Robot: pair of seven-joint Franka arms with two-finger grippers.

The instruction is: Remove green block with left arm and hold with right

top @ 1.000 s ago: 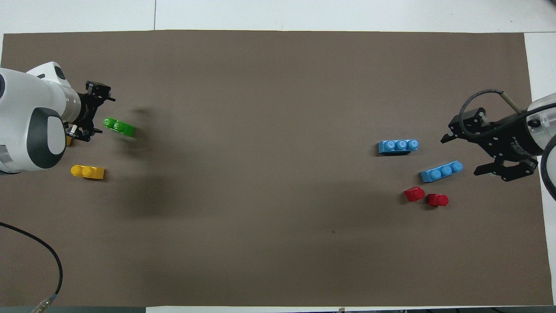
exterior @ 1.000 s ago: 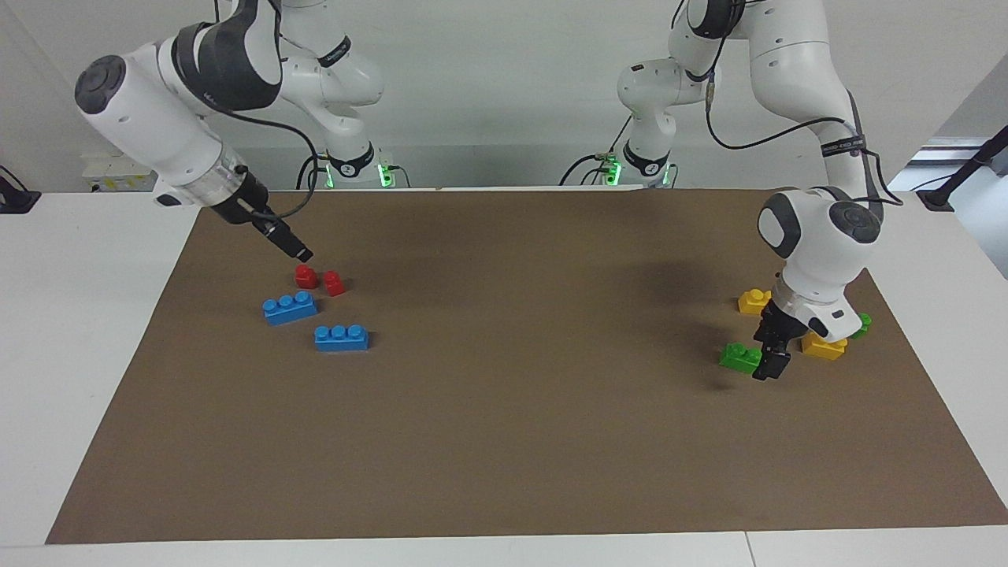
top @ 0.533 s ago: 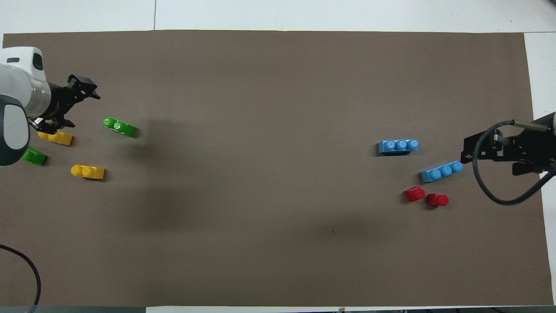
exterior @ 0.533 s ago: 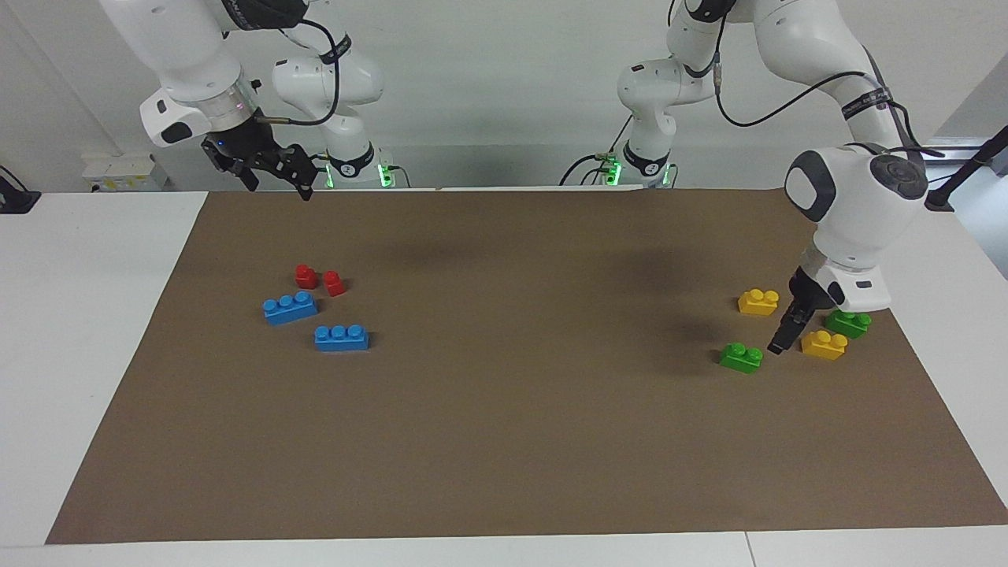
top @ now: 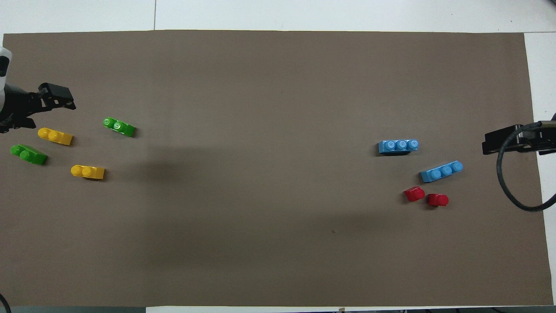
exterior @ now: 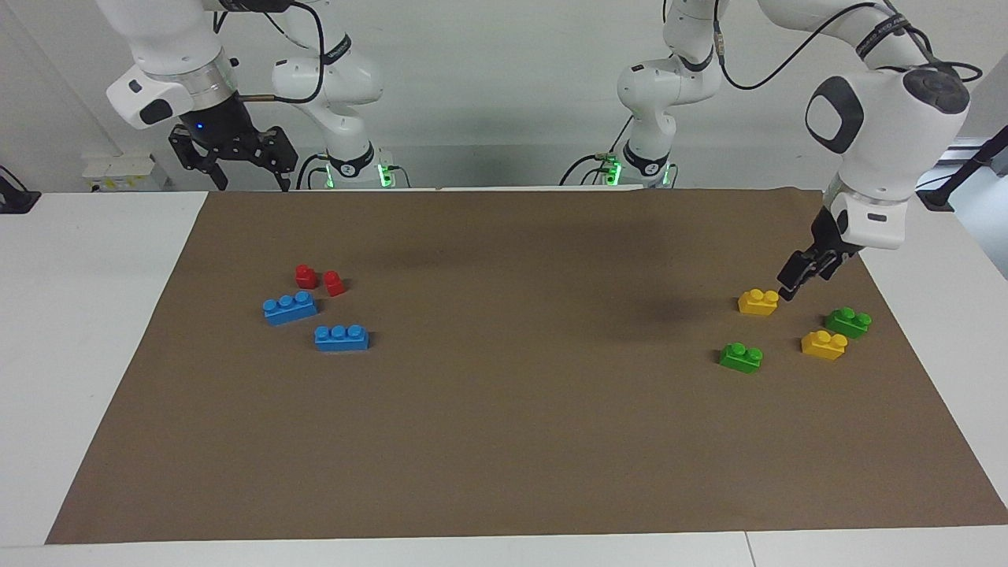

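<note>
- Left gripper (exterior: 794, 282) up over brown mat (exterior: 504, 441), jaws wide, holds nothing; right gripper (exterior: 235, 161) same, up at mat's robot-side edge.
- Mat on white table (exterior: 94, 331), pale wall.
- Green block (exterior: 741, 357) on mat, left arm's end.
- Count: 2 green, 2 yellow, 2 blue, 2 red.

I can read almost nothing here. My bases each carry a dark collar (exterior: 347, 168) with a small white mark (possibly a numeral, though I can't make it out). The band (exterior: 880, 43) on my left arm's cable shows pale lettering too small to read. The bricks and brown mat (exterior: 504, 441) bear no writing.
</note>
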